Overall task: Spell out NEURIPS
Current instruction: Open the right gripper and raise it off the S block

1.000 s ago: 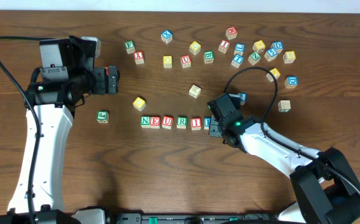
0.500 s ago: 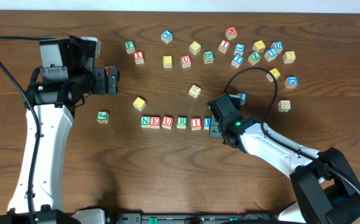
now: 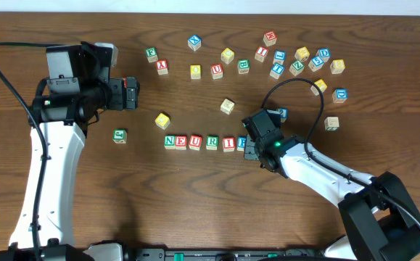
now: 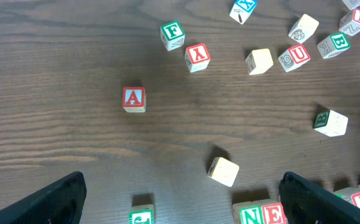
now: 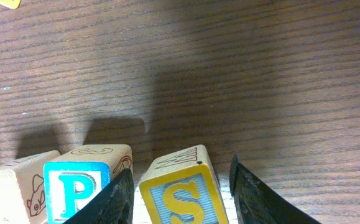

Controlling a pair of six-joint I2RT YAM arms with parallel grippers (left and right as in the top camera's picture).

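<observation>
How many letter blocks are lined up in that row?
7: N, E, U, R, I left to right, then P and S at the right end. S is hidden overhead and shows only from the right wrist.

The desk (image 5: 260, 74) is dark matt wood with visible grain. Between the right end effector's (image 5: 180, 167) matt black fingers (image 5: 254, 199), the S cube (image 5: 173, 199) is pale wood.
</observation>
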